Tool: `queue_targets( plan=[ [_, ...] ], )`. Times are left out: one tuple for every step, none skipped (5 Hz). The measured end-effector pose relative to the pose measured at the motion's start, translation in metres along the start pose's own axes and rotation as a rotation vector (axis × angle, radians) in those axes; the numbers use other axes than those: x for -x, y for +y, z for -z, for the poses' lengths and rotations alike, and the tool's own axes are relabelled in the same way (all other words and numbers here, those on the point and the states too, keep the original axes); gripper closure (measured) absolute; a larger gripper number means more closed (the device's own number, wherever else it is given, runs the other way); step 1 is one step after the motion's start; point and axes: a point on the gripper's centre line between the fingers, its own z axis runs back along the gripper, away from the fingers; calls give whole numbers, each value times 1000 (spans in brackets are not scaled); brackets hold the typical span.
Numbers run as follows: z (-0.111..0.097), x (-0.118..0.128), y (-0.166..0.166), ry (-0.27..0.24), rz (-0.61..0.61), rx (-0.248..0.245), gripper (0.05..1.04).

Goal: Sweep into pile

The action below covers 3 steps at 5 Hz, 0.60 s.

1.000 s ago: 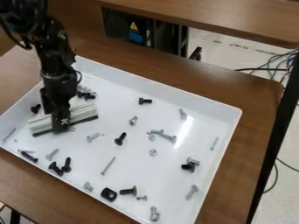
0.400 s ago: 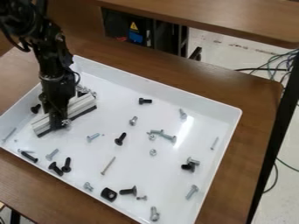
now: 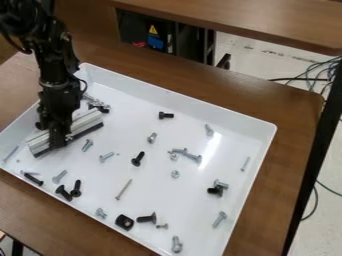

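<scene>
At the left side of the white tray [image 3: 264,145], the black gripper [image 3: 59,139] hangs down and is shut on a white sweeping bar [image 3: 85,120] with a dark lower edge. The bar lies slantwise, low over the tray's floor. Just beyond its far end sits a cluster of silver and black screws [image 3: 98,104]. A silver bolt [image 3: 87,145] lies right beside the bar's dark edge. Several more screws are scattered about, among them a black screw [image 3: 137,159], a long thin screw [image 3: 123,189] and a black square piece [image 3: 124,222]. The gripper hides part of the bar.
The tray's raised walls surround the work, standing on a brown wooden table [image 3: 294,120]. A second wooden surface [image 3: 247,17] is behind, with a dark cabinet [image 3: 163,37] below it. Cables [image 3: 317,75] hang at the right.
The gripper and the bar have shifted a little left, and the bar's angle has turned slightly. A silver bolt now shows beside the bar where the bar was before.
</scene>
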Motion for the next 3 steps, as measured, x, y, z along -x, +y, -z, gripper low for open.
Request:
queue_targets(
  plan=[
    [-24, 12, 9, -21, -107, -16, 720],
    [-23, 23, 20, -34, -340, -11, 720],
    [-13, 33, 23, -46, -599, 23, 720]
  ],
)
